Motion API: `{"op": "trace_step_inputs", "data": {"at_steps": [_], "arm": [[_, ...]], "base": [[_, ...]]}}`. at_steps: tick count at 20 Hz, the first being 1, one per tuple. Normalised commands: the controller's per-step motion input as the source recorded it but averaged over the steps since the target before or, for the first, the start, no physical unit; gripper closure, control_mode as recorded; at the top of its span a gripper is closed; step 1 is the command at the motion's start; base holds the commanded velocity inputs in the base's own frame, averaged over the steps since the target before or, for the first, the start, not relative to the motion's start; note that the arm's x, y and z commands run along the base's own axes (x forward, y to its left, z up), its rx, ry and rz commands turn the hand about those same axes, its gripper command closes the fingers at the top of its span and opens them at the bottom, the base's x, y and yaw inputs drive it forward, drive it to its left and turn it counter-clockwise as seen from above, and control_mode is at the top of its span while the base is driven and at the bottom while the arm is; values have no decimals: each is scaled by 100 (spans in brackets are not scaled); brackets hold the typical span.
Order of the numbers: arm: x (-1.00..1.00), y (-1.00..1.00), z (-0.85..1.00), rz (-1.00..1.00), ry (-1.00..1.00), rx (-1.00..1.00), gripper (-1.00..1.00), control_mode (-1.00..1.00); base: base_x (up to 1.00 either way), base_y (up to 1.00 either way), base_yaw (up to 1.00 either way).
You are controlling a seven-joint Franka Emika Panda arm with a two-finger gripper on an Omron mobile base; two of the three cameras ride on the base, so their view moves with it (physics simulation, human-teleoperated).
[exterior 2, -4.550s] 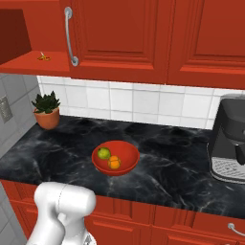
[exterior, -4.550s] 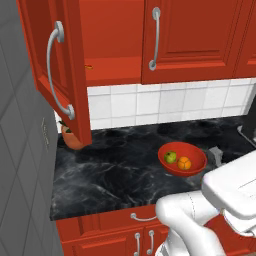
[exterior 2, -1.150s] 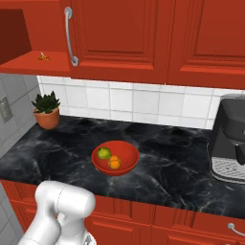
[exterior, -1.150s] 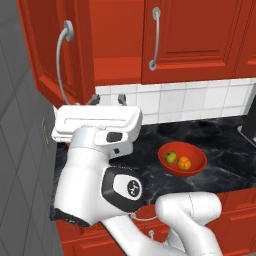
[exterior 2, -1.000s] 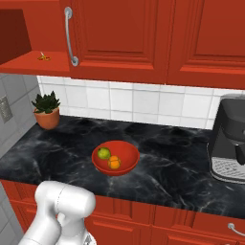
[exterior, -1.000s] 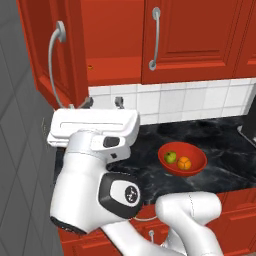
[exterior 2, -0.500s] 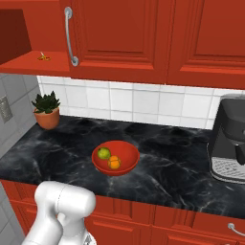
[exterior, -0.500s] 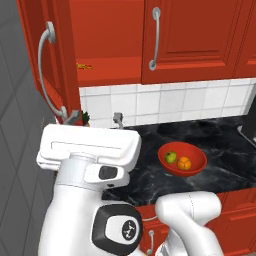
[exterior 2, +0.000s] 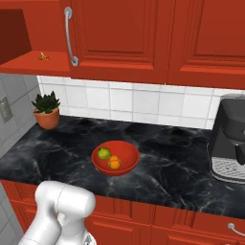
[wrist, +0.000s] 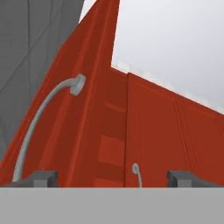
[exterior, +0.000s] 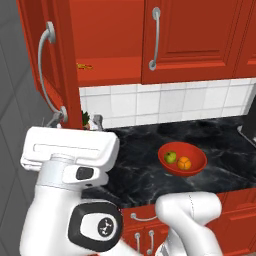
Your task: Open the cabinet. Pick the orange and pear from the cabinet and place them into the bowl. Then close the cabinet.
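Two fruits in bowl [exterior 2: 128, 163] — jaws wide open, empty, below open cabinet [exterior: 55, 75] door; potted plant [exterior 2: 47, 111] behind.

You're looking at a black marble counter [exterior 2: 167, 148] backed by a white tiled wall [exterior 2: 143, 105]. Left of the counter stands a grey wall [exterior: 15, 150]; beneath it, red base cabinets [exterior 2: 143, 225]. At its right end sits what may be a coffee machine [exterior 2: 229, 139].

Kitchen: red cabinet [exterior 2: 124, 33], tiled backsplash [exterior 2: 143, 105], marble counter [exterior 2: 167, 153], probably coffee machine [exterior 2: 228, 139].
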Motion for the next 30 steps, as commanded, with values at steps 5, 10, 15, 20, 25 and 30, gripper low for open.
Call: {"op": "trace_step_inputs", "data": {"at_steps": [5, 10, 15, 20, 25, 30], "arm": [[57, 61, -19, -16, 0, 0, -100, -100], [51, -20, 0, -29, 0, 0, -100, -100], [94, -53, -19, -26, 3, 2, -100, -100], [100, -53, -20, -14, 6, 9, -100, -100], [100, -50, 0, -10, 13, 18, -100, -100], [100, -50, 0, -13, 20, 19, -100, -100]], "base": [[0, 0, 0], [0, 0, 0], [0, 0, 0], [0, 0, 0], [0, 0, 0], [0, 0, 0]]}}
